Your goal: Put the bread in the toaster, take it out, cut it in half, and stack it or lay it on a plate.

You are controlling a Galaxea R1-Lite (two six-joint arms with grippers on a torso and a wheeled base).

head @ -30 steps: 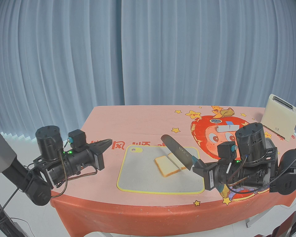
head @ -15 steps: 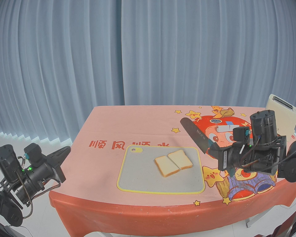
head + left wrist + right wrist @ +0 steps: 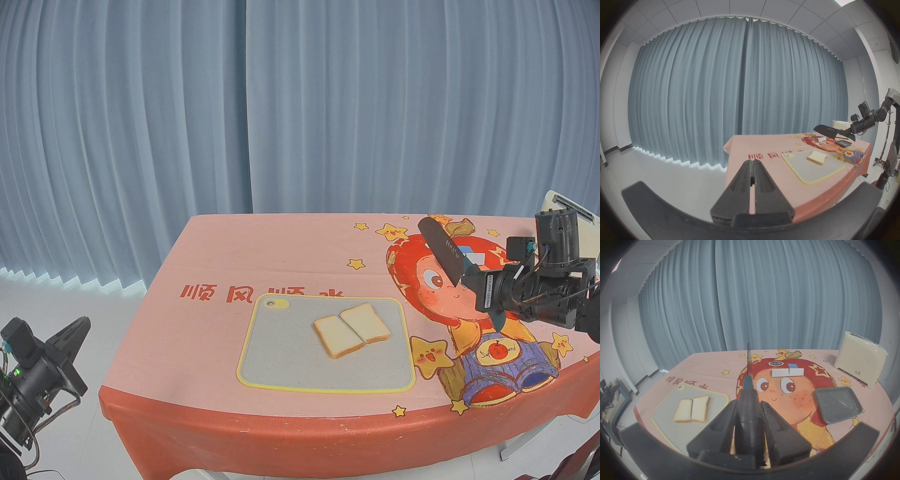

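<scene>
Two bread halves (image 3: 352, 328) lie side by side, touching, on the grey cutting board (image 3: 281, 350), also seen as bread (image 3: 692, 409) in the right wrist view. My right gripper (image 3: 481, 290) hovers over the table's right side, shut on the handle of a dark knife (image 3: 442, 250) whose blade points up and left, off the board. The blade shows edge-on as the knife (image 3: 748, 365). A dark grey plate (image 3: 839, 404) lies to the right, and the cream toaster (image 3: 861, 358) stands at the far right. My left gripper (image 3: 752, 162) is shut on nothing, low and off the table's left edge.
A small white block with a blue piece (image 3: 787, 372) lies on the printed tablecloth behind the plate. The red tablecloth's front edge (image 3: 312, 415) curves near me. A grey-blue curtain hangs behind the table. Bare cloth lies left of the board.
My right arm carried the knife off the bread, rightward and back over the table's right side. My left arm dropped down and left, off the table's edge. The bread halves stayed put.
</scene>
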